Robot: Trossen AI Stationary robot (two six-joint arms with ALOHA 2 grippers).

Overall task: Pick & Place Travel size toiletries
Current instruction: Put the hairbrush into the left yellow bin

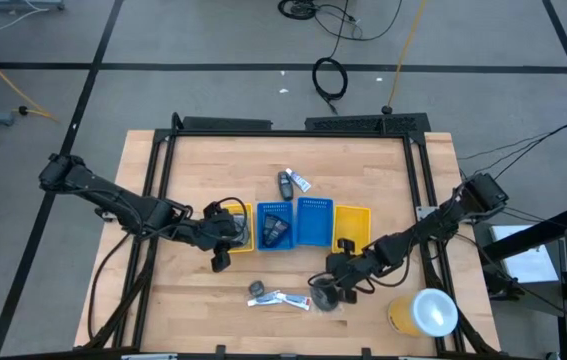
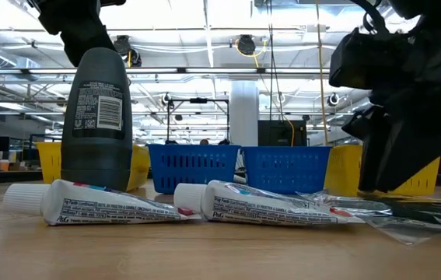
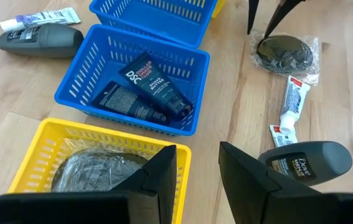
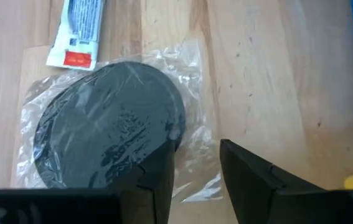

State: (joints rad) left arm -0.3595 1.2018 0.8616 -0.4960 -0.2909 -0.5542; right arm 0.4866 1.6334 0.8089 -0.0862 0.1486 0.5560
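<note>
Hovering with fingers apart over the bagged pad [image 4: 104, 134], right gripper [image 4: 195, 177] risks pinching loose wrap only, pad slipping free

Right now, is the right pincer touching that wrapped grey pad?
Cannot tell. In the right wrist view the right pincer stands open over the wrapped grey pad, one finger overlapping its edge; no view shows contact or a gap.

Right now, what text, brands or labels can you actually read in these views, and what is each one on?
"DSC": on the dark tube lying in the blue basket.
"Dove MEN": on the grey bottle lying on the table.
Small print on the white tubes and the standing bottle's barcode label: too small to read.
</note>
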